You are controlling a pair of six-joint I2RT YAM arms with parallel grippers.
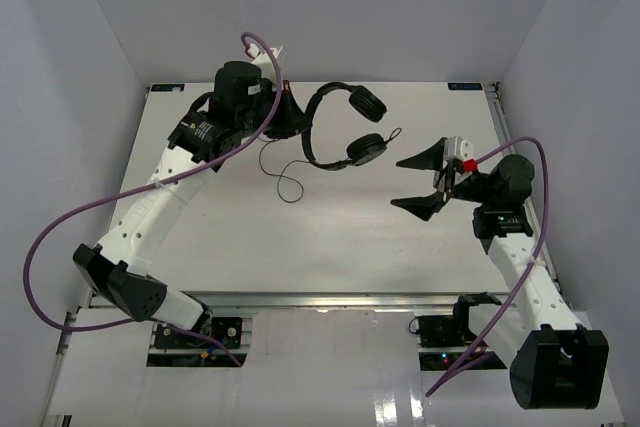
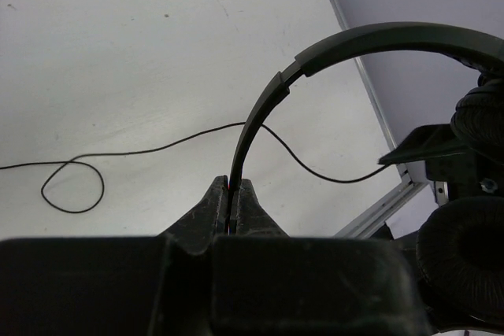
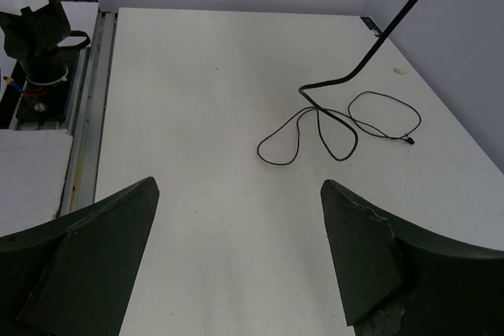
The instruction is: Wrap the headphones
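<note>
Arrangement at an early stage of wrapping. Nearest the bases, the right gripper point(image 1: 397, 183) hovers above the table point(image 1: 300, 257). Its fingers are spread wide with nothing between them and point toward the work, presumably ready to take up the loose cord. Farther in, the cord point(image 2: 157, 148) lies slack on the table in open loops, not yet wound. At the far side, the left gripper point(image 2: 234, 188) has its fingers closed tightly on the thin headband. This pinch appears to hold the headphones point(image 1: 367, 149) off the table, with the earcups turned toward the right arm. The left arm probably serves as a steady anchor around which the cord can be wound.
</note>
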